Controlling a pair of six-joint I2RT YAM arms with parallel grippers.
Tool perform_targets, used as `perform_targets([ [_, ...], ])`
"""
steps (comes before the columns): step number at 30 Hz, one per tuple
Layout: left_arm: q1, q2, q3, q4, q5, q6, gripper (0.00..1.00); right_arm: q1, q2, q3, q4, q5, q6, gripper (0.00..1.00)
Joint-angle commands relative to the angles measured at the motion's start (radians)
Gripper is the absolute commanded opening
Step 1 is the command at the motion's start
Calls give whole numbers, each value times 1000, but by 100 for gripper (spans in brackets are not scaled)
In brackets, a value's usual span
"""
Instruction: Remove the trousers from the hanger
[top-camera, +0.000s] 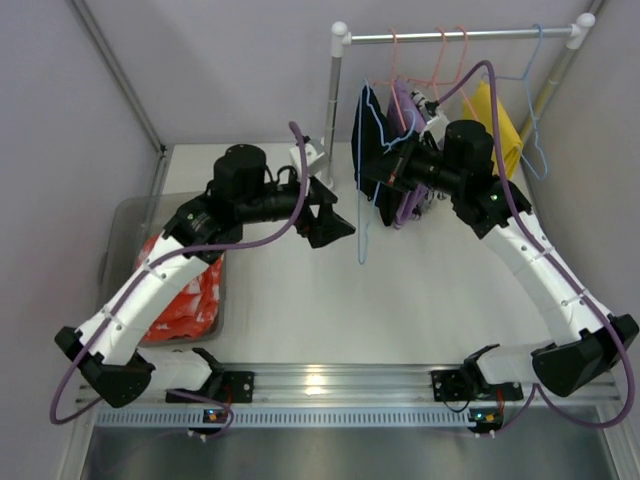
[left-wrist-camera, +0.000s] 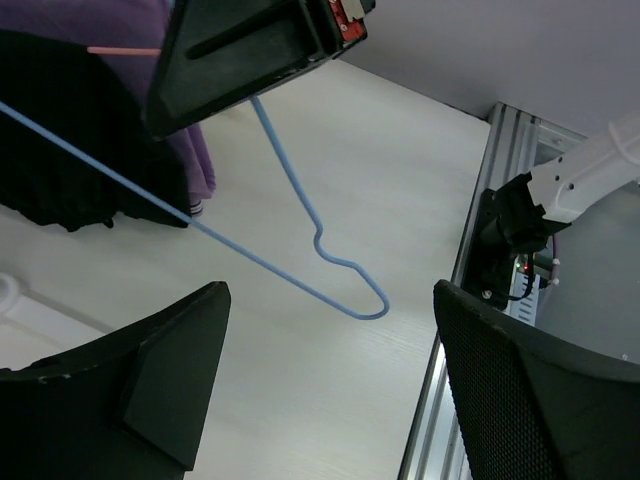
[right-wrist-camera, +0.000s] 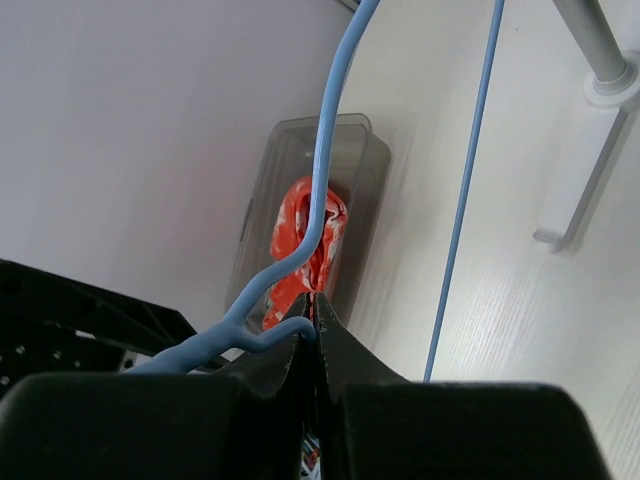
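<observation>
Pale tabletop (top-camera: 300, 290), thin blue hanger (right-wrist-camera: 321, 170), crumpled trousers (top-camera: 185, 295)

No text, label, brand or number is legible in any view. The white marks printed on the trousers (right-wrist-camera: 302, 235) are too small and blurred to read (from the top camera they are mere specks).

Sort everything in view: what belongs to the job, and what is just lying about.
Job: trousers; hanger; right gripper, shut on the hanger.
Lying about: bin; black garment; yellow cloth; pink hangers.
</observation>
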Motion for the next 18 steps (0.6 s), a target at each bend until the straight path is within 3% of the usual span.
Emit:
perform_targets([
  [1, -61, 41, 34, 83, -80, -54, 87, 15, -4, 54, 27, 16, 22, 0],
  [10, -149, 133, 55, 179, -209, -131, 79, 26, -11, 47, 39, -6, 63, 0],
  [18, -157, 191, 91, 184, -209, -194, 65, 26, -19, 40, 49, -22, 95, 0],
])
